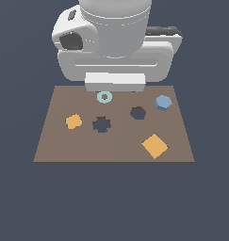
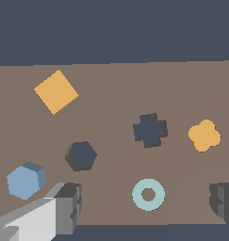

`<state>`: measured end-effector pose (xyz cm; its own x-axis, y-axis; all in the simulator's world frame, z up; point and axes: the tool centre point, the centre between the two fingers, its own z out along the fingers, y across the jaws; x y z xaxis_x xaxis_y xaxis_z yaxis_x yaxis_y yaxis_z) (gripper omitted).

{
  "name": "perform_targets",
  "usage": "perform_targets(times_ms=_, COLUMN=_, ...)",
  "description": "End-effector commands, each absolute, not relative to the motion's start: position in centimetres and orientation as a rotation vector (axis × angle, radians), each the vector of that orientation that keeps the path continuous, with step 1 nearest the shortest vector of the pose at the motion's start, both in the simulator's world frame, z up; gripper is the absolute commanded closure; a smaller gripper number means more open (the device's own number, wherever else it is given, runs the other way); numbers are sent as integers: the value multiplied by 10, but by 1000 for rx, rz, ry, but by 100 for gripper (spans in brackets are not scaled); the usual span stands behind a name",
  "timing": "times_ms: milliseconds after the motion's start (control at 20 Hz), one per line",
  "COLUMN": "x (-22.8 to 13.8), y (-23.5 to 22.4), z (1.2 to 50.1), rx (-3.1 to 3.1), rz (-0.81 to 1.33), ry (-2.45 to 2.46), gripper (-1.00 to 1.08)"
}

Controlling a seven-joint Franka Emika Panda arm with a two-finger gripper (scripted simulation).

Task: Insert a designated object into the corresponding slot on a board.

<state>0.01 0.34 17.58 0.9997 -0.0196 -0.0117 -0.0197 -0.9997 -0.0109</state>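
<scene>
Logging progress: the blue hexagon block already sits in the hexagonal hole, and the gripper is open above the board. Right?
Not quite. The exterior view shows the blue block lying on the board beside the hexagonal hole, which is empty. The gripper is open above the board.

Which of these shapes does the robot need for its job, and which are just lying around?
Needed:
blue hexagon block
hexagon hole
brown board
claw, open above the board

Just lying around:
teal ring
orange square
orange clover-shaped piece
cross-shaped hole
</scene>
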Motion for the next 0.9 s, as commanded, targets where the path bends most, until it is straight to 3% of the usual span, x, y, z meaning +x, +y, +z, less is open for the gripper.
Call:
perform_targets(times_ms=0, x=0, y=3, z=176, rx=-3130, rz=18, ry=31, gripper=-92)
perform_targets(times_ms=400, x=-7, y=27, z=160, rx=-3131, rz=16, ry=2, gripper=-92)
perform_targets(times_ms=850, x=-34, y=108, z=104, rx=-3133, rz=7, ry=-98, gripper=-92)
